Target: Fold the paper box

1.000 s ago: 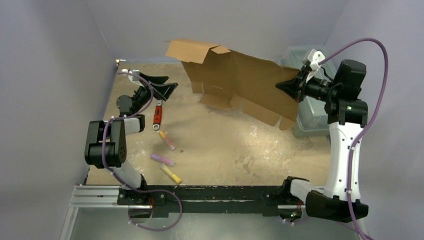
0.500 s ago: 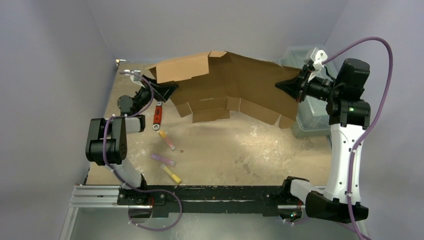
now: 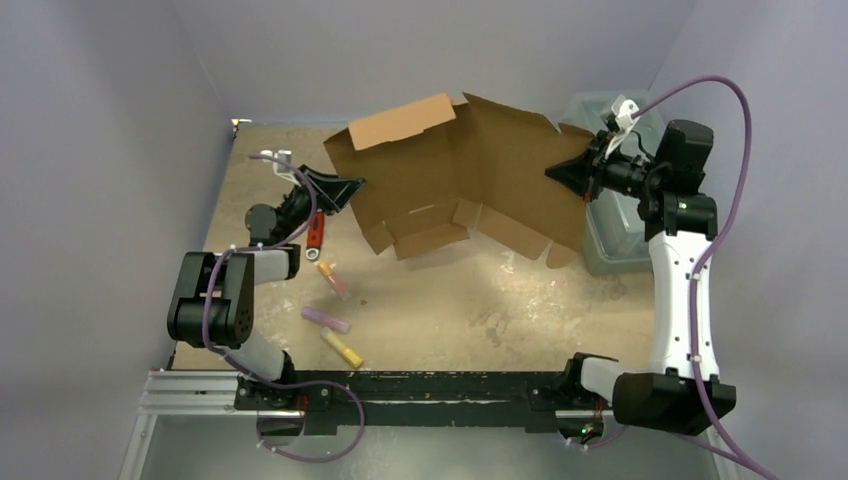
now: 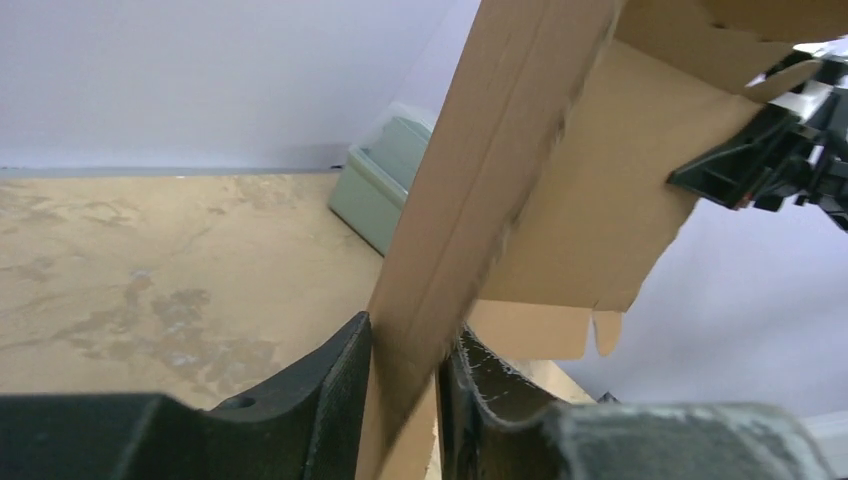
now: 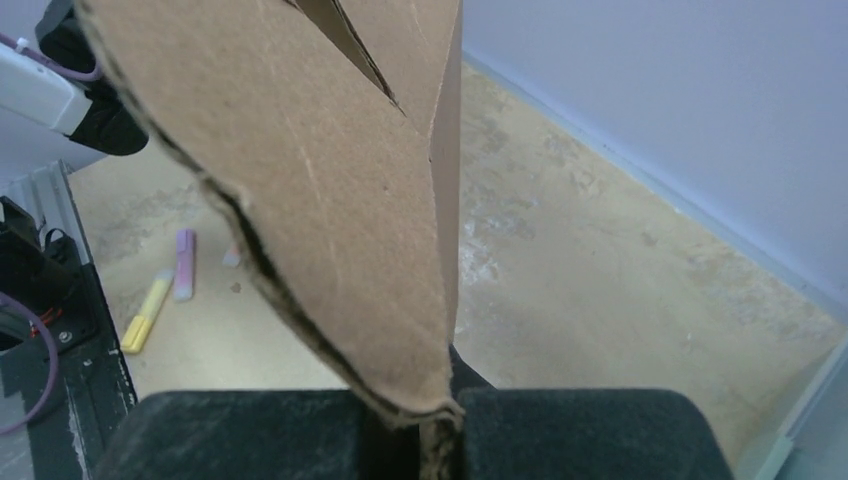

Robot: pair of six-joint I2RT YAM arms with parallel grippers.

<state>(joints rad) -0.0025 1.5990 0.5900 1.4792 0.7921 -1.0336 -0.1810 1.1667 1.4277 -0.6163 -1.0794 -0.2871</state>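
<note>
The paper box (image 3: 470,170) is a brown cardboard die-cut sheet with flaps, hanging in the air over the back of the table between my two grippers. My left gripper (image 3: 345,190) is at its left edge. In the left wrist view a cardboard panel (image 4: 480,200) runs down between both black fingers, with the left gripper (image 4: 410,330) still closing on it. My right gripper (image 3: 562,172) holds the right edge. In the right wrist view the cardboard (image 5: 330,180) rises out of the right gripper (image 5: 420,405), shut tight on its lower corner.
A translucent pale-green bin (image 3: 612,225) stands at the right, just behind the right gripper. A red-handled tool (image 3: 316,232) lies under the left gripper. Three markers, an orange one (image 3: 334,280), a purple one (image 3: 327,320) and a yellow one (image 3: 341,348), lie near the front left.
The box's left part has swung left and down to my left gripper, which went from wide open to nearly closed on its edge. The right gripper kept its grip and shifted slightly.
</note>
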